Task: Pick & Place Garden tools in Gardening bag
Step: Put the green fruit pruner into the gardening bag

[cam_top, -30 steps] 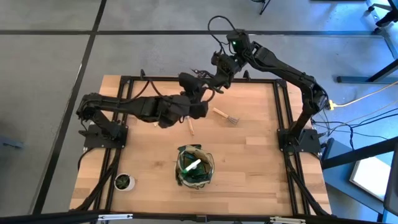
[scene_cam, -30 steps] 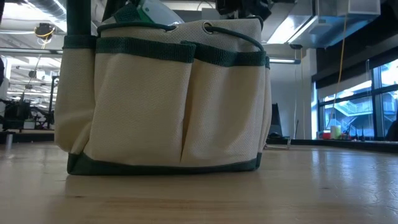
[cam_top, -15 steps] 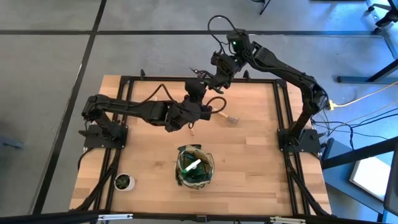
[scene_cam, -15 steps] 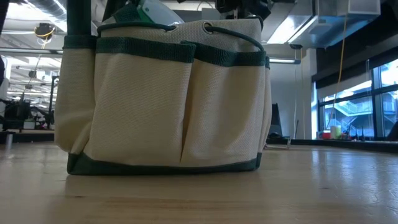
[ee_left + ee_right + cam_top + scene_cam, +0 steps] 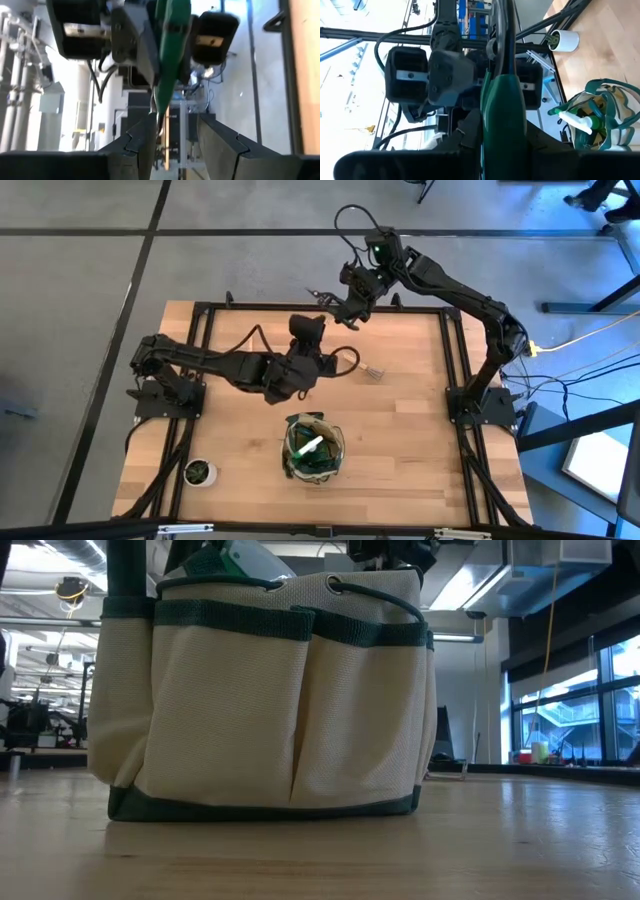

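Note:
My right gripper (image 5: 341, 304) is raised over the table's far edge and is shut on a green-handled tool (image 5: 502, 112), whose dark shaft (image 5: 503, 30) points away toward my left gripper. My left gripper (image 5: 306, 330) is open just in front of it and faces it. In the left wrist view the tool's green end (image 5: 170, 45) tapers down between my open fingers (image 5: 220, 142); whether it touches them I cannot tell. The khaki and green gardening bag (image 5: 315, 448) stands near the front, a white-triggered spray bottle (image 5: 309, 445) inside. A small hand rake (image 5: 372, 370) lies flat on the table. My right gripper pinches the tool's green handle (image 5: 503, 131) between its two fingers, and the handle runs along the fingers. The tool is lifted clear of the table and sticks out past the fingertips toward my left gripper.
A small potted plant (image 5: 199, 472) stands at the near left corner. In the low view the bag (image 5: 265, 690) fills the foreground. A black frame runs along the table's edges (image 5: 450, 350). Bare wood lies to the right of the bag.
My left arm has drawn back a little toward the near edge, its gripper still facing my right gripper, and its wrist now covers the wooden-handled tool that lay on the table beside it. My right gripper has kept still with the green tool.

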